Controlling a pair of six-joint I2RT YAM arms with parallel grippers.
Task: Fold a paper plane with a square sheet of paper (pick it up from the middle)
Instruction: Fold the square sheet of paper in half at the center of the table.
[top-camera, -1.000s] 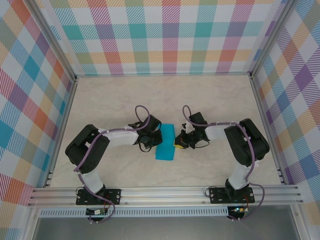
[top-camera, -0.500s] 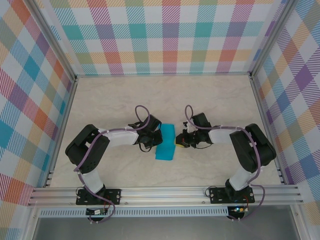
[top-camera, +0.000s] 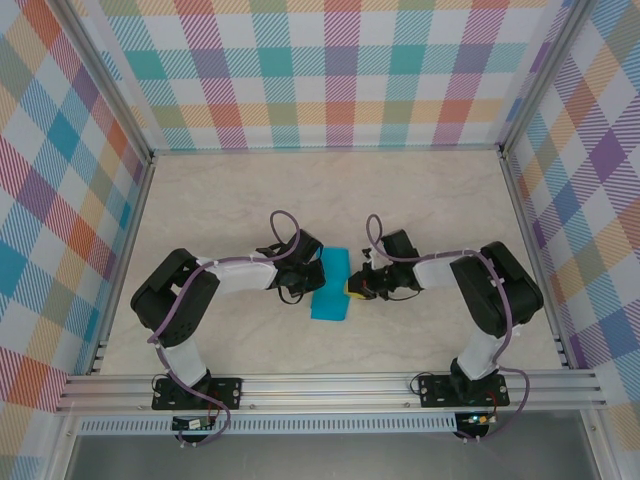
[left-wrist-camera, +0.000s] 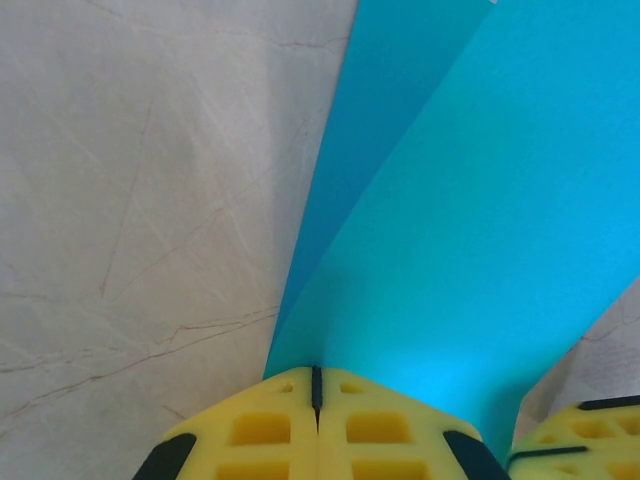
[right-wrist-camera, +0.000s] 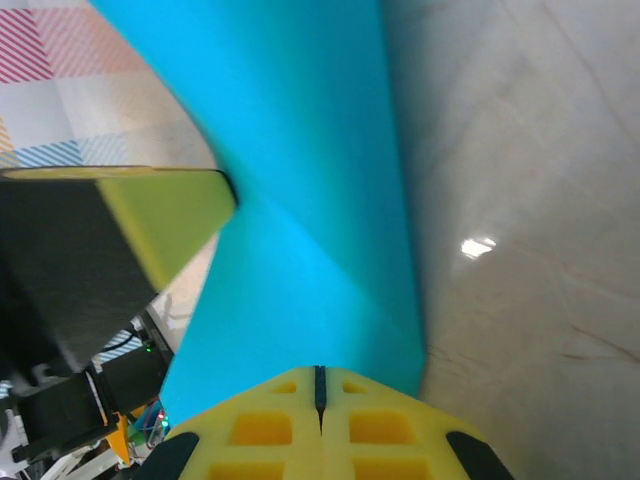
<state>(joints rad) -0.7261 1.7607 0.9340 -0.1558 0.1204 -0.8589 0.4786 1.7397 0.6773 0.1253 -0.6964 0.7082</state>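
Paper (top-camera: 331, 285) is sitting mid-frame in the top view, between the left gripper (top-camera: 312, 281) and the right gripper (top-camera: 353, 288). The right arm has been swinging out and is now coming back. The paper is staying put, so I think the fold is not growing yet. Bare table (top-camera: 420, 200) is lying open all around.

Left wrist view: the left gripper (left-wrist-camera: 316, 385) is pinching the paper's edge tight.

Right wrist view: the right gripper (right-wrist-camera: 320, 385) is squeezing the paper too, and the left gripper is crowding in at the left.
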